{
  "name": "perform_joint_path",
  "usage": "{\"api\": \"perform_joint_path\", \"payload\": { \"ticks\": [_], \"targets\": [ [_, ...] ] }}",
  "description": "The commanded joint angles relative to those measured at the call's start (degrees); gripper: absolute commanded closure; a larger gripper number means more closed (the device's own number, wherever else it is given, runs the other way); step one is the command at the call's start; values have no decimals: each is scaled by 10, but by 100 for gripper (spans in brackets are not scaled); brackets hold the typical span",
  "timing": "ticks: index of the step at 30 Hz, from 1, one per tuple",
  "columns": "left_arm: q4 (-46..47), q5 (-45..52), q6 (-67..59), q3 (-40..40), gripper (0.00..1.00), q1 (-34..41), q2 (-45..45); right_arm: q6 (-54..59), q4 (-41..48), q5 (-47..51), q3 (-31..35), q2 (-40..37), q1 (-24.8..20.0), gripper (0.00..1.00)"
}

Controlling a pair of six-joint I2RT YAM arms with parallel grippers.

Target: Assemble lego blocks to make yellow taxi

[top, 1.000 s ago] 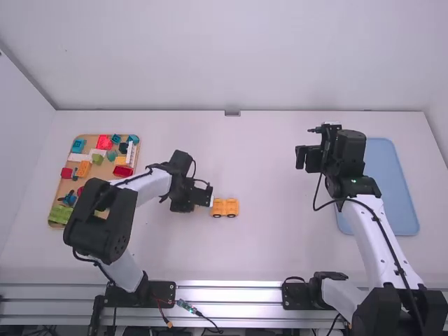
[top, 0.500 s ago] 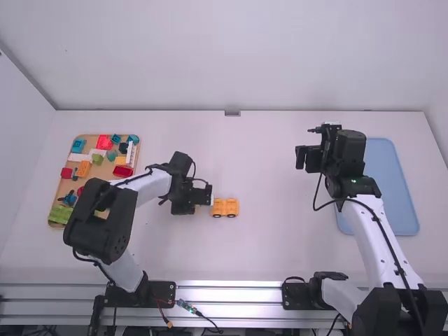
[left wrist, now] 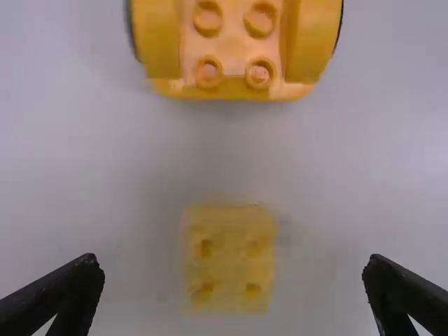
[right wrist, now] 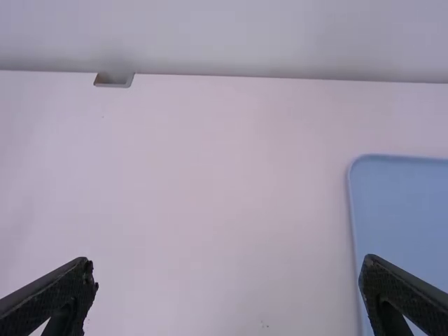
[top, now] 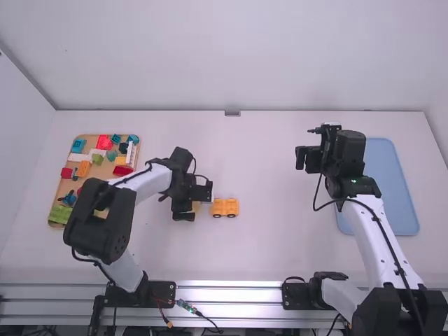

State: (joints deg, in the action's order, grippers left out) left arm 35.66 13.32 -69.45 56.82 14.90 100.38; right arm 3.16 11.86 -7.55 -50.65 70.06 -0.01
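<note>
White wall (top: pixel 231 56) stood along the far edge of a pale table (top: pixel 269 252), with a small grey fitting (top: pixel 232 113) at its foot, beyond the wheeled base. On that table sat the yellow-orange wheeled base (top: pixel 224 208), studs up, dark tyres showing on its near side. It seemed to be the start of the taxi (a rather stubby one, I must say). Just beside it, to its left in the high view, lay a small pale yellow block (left wrist: pixel 229 259), apart from the base and marked with four little round spots, too blurred to call studs or hollows.

Over this block, left of the wheeled base, was the left gripper (top: pixel 195 204). Its fingers were spread wide, one to each side of the block and touching neither side of it.

Farther left of the wheeled base, and somewhat beyond it, was a tan tray (top: pixel 106 168) of loose blocks, among them a red block (top: pixel 104 142), a long white block (top: pixel 129 152) and a flat green block (top: pixel 61 214), with teal and orange pieces mixed in. Well to the right of the wheeled base, and a bit farther off, the right gripper (top: pixel 302 158) hung with its fingers wide apart and nothing between them. Past it, rightmost from the wheeled base, lay a blue tray (top: pixel 388 189).
</note>
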Motion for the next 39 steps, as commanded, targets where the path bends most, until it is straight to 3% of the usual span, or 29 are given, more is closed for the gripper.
{"api": "perform_joint_path", "payload": {
  "ticks": [1, 7, 10, 16, 31, 36, 39],
  "targets": [
    [41, 9, 7, 56, 1, 2, -10, -1, 2, -2, -15, -8, 0, 1],
    [184, 8, 7, 167, 1, 1, -10, -2, 2, -2, -15, -8, 0, 1],
    [207, 6, 16, 202, 1, 1, -10, -1, 2, -1, -15, -8, 0, 1],
    [208, 6, 103, 239, 1, 1, -10, -1, 2, -2, -15, -8, -8, 1],
    [190, 20, -5, 233, 1, -3, -10, 13, 11, -14, -14, -8, -6, 1],
    [210, 153, -185, 213, 1, -33, -10, 244, 19, -231, 2, -1, -9, 1],
    [200, 174, -184, 200, 1, -55, -10, 324, 17, -312, 17, 3, -17, 1]
  ]
}}
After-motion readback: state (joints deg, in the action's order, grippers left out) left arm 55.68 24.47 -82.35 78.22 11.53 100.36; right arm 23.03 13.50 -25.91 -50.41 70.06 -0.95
